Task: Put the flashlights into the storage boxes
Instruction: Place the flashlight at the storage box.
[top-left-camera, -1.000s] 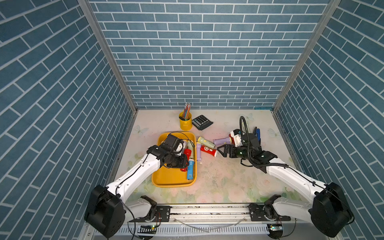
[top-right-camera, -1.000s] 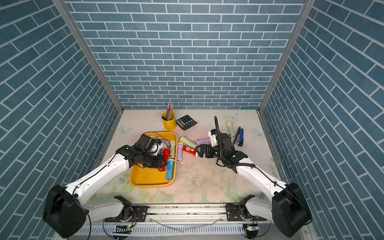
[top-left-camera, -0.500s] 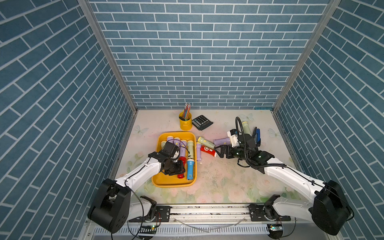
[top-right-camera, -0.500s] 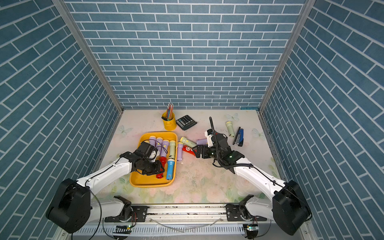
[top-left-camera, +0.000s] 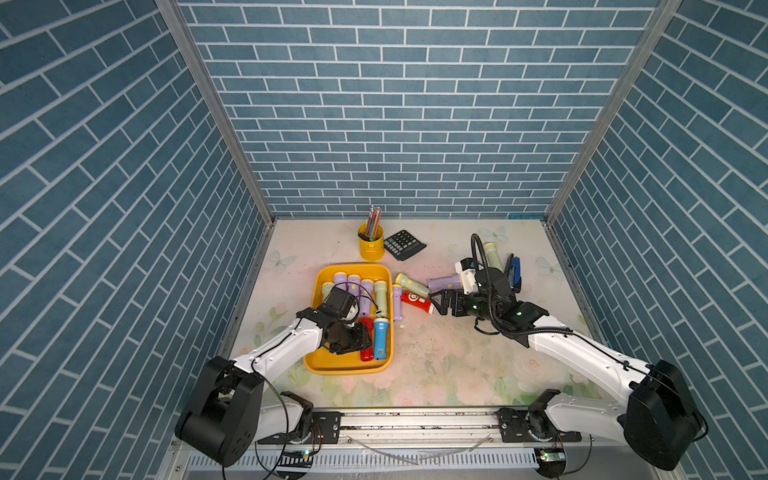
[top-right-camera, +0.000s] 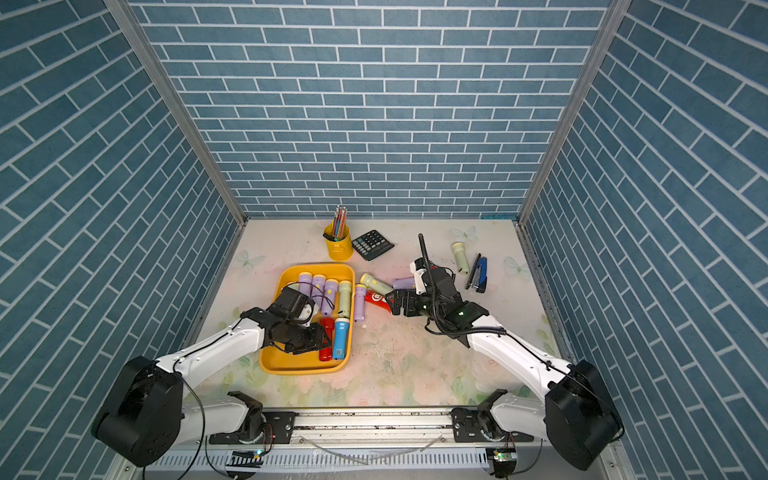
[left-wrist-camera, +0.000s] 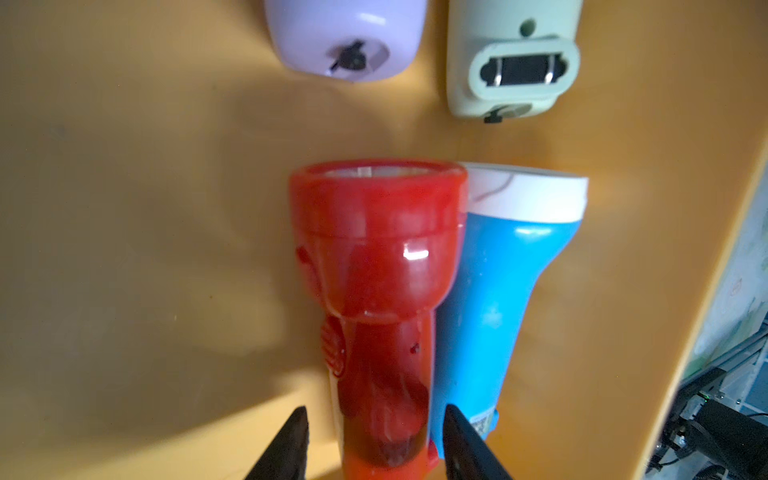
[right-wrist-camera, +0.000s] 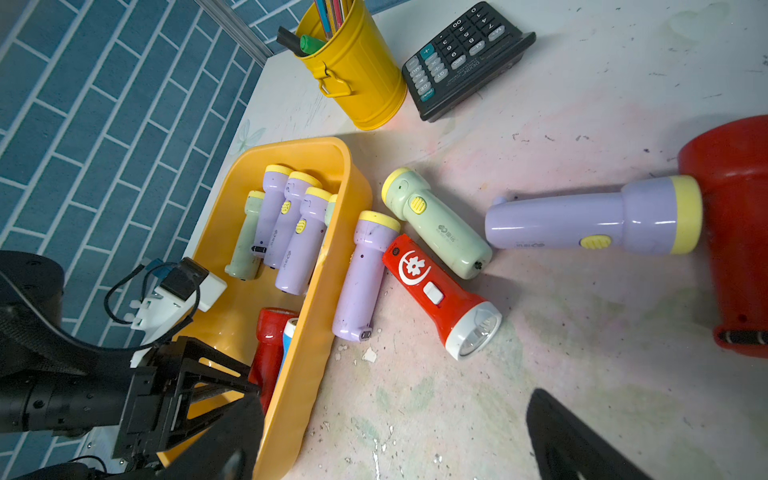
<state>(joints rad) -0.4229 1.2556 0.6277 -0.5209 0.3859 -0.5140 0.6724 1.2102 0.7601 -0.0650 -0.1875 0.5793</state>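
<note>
In both top views, the left gripper (top-left-camera: 360, 341) has moved to the near end of the shallow orange-yellow plastic tray (top-left-camera: 349, 370), laying a red plastic flashlight (top-left-camera: 366, 355) beside the blue one (top-left-camera: 380, 337). In the left wrist view its jaws have eased apart off the handle, so that flashlight counts as stored. In the right wrist view, the right gripper (right-wrist-camera: 390, 415) is spread wide and empty near a red, white-headed flashlight (right-wrist-camera: 436, 291) lying right of the tray.

red flashlight (left-wrist-camera: 374, 270): glossy plastic | tray (left-wrist-camera: 124, 208): smooth plastic | pencil cup (right-wrist-camera: 361, 79): ribbed glossy metal | tabletop (right-wrist-camera: 582, 332): scuffed matt
</note>
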